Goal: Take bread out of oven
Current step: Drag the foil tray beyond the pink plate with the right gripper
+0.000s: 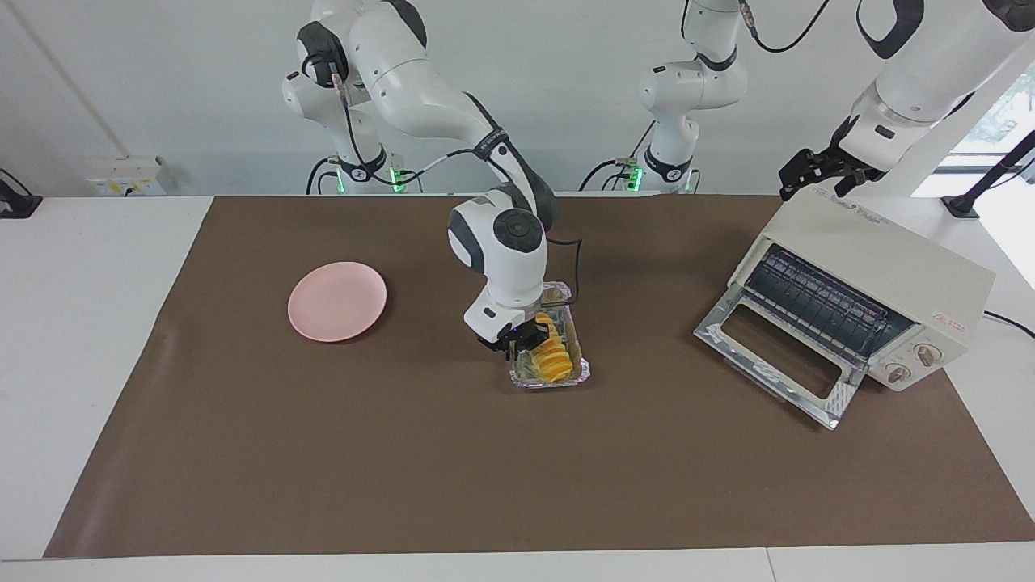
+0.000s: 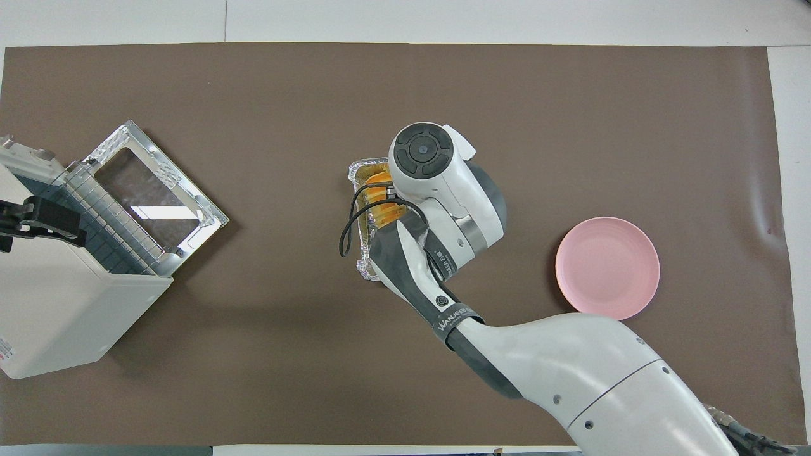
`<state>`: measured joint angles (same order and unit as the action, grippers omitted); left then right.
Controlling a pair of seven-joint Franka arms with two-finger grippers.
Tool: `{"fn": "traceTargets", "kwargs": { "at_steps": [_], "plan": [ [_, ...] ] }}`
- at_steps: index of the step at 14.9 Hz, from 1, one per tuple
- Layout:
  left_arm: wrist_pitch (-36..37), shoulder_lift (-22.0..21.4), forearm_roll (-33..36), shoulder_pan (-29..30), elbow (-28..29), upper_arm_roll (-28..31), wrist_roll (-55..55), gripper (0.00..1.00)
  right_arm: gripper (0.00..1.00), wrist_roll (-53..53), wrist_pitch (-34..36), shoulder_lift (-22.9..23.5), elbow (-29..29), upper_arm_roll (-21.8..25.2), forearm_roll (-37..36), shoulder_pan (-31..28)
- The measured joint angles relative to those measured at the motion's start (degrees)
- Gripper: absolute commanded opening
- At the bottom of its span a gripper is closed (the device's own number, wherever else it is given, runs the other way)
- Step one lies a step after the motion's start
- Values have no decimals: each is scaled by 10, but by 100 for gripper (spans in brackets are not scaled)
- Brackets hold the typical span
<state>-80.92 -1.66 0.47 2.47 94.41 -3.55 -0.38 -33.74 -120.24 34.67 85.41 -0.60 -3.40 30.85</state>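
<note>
The bread (image 1: 553, 356), a ridged golden-yellow loaf, lies in a crinkled foil tray (image 1: 558, 377) on the brown mat at the middle of the table. My right gripper (image 1: 520, 339) is down at the tray, pinching its rim. In the overhead view the right hand covers most of the bread (image 2: 379, 195) and tray (image 2: 363, 256). The cream-white oven (image 1: 889, 271) stands at the left arm's end, its glass door (image 1: 776, 356) folded down open and the wire rack bare. My left gripper (image 1: 808, 174) hovers over the oven's top (image 2: 57, 304), seen also in the overhead view (image 2: 38, 220).
A round pink plate (image 1: 337, 301) lies on the mat toward the right arm's end, also seen in the overhead view (image 2: 607, 267). The brown mat (image 1: 404, 469) covers most of the table.
</note>
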Motion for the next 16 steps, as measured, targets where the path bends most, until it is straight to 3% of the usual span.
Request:
{"fn": "traceTargets", "kwargs": {
  "at_steps": [4,8,12,16],
  "plan": [
    [-1,-1,0,-1,6,-1,0,100,0,21,103,-8,-58,3,2,-47],
    [0,-5,0,-1,6,-1,1,100,0,150,172,-18,-119,5,54,-157],
    [0,-9,0,0,5,2,1,100,0,316,129,-13,-111,4,69,-264],
    [0,-17,0,0,5,4,1,100,0,389,55,8,-79,4,69,-309]
  ]
}}
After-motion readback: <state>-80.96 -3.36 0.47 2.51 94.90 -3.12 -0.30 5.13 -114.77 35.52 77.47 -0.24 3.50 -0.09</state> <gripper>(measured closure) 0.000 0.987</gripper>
